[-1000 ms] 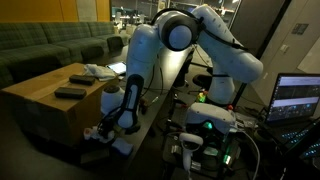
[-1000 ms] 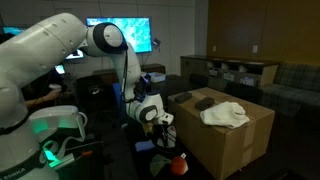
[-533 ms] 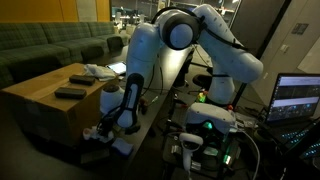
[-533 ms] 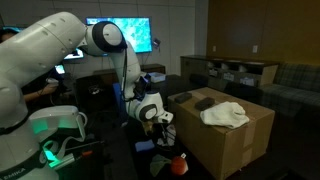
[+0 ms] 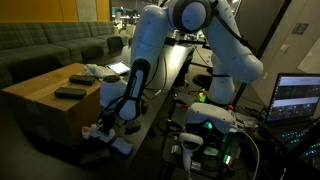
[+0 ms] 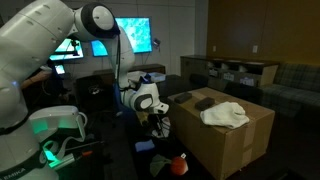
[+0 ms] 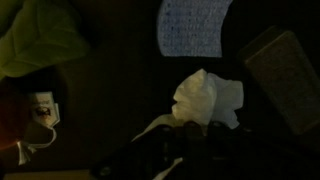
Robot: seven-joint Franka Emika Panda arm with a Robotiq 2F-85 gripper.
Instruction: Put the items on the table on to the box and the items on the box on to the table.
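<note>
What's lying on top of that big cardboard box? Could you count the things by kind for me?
Dark flat items: 2
White cloth: 1
Total on the box: 3

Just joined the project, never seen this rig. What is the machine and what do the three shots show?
It is one white robot arm with a two-finger gripper, steered remotely by a person. Two cameras stand in the room and look from different places; the third sits on the wrist. The arm reaches down beside a cardboard box. On the box lie a white cloth and flat dark items. The wrist view is dark: a crumpled white thing sits right at the gripper, and it is gripped.
</note>
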